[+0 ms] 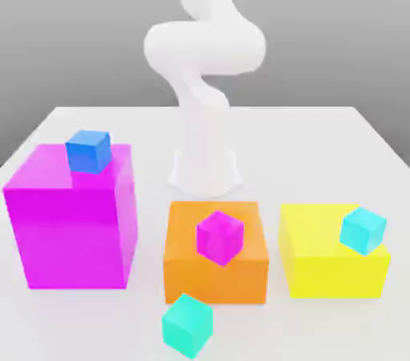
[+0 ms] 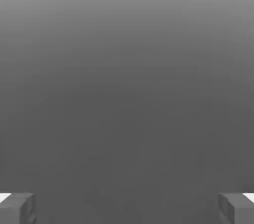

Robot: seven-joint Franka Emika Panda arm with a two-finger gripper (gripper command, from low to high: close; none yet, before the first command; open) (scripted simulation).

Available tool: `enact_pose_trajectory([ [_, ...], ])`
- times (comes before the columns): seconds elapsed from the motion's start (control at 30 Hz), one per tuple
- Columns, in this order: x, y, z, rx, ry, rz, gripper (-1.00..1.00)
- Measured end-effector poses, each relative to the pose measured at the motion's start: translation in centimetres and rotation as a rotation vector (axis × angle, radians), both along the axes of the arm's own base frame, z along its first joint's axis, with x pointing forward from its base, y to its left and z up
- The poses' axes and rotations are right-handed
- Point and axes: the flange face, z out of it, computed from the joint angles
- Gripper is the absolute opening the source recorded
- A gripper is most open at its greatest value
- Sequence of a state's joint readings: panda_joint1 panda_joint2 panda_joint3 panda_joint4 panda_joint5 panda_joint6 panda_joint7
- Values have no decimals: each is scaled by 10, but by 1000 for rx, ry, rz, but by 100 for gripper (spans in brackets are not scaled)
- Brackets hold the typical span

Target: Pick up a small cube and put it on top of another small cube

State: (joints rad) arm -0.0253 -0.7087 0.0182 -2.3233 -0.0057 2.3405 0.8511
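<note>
- At the near edge of the white table (image 1: 320, 123), about 6 o'clock in the exterior view, sits the small teal-green cube (image 1: 187, 325), alone on the tabletop, just in front of the orange block (image 1: 180, 267).
- Teal cube: plain, matte, sharp-edged, turned so one corner points toward the camera. Much smaller than the blocks. Greener and darker than the sky-cyan small cube (image 1: 363, 230) on the yellow block (image 1: 320, 263) at 4 o'clock.
- Target: small magenta cube (image 1: 219, 237), centred on top of the orange block, also turned corner-on. About the same size as the teal one.
- Distractors: blue small cube (image 1: 88, 151) on the large magenta block (image 1: 68, 227) at 9 o'clock. Leave both alone.
- Arm: white Panda (image 1: 204, 71) rises from its base behind the orange block at 12 o'clock.
- Gripper (image 2: 127, 208): hand view shows two grey fingertips (image 2: 17, 208) spread wide apart with nothing between them. Nothing held.
- Step in hand, as I judge it: the approach to the teal cube, not yet begun.
- To do it well: come over the teal cube from above, clear of the orange block and the magenta cube on it.
- Rotate the wrist so the pads meet two flat opposite faces, not the corners.
- Descend straight, close at mid-height of the cube.
- Risk: the orange block stands close behind, so the far finger has little room.
</note>
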Motion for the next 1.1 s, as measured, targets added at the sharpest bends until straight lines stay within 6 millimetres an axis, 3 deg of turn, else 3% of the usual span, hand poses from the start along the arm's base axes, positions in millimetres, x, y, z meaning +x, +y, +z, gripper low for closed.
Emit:
enact_pose_trajectory([
  [0.2,66,-6,-110,46,178,-120,0],
  [0.43,102,-18,-248,102,376,-257,0],
  [0.6,102,-25,-347,146,517,-358,0],
  [0.77,82,-26,-441,192,657,-455,0],
  [0.97,74,-25,-523,208,703,-487,0],
  [1.0,73,-25,-532,208,704,-487,-100],
  [1.1,73,-25,-532,208,703,-487,-100],
])
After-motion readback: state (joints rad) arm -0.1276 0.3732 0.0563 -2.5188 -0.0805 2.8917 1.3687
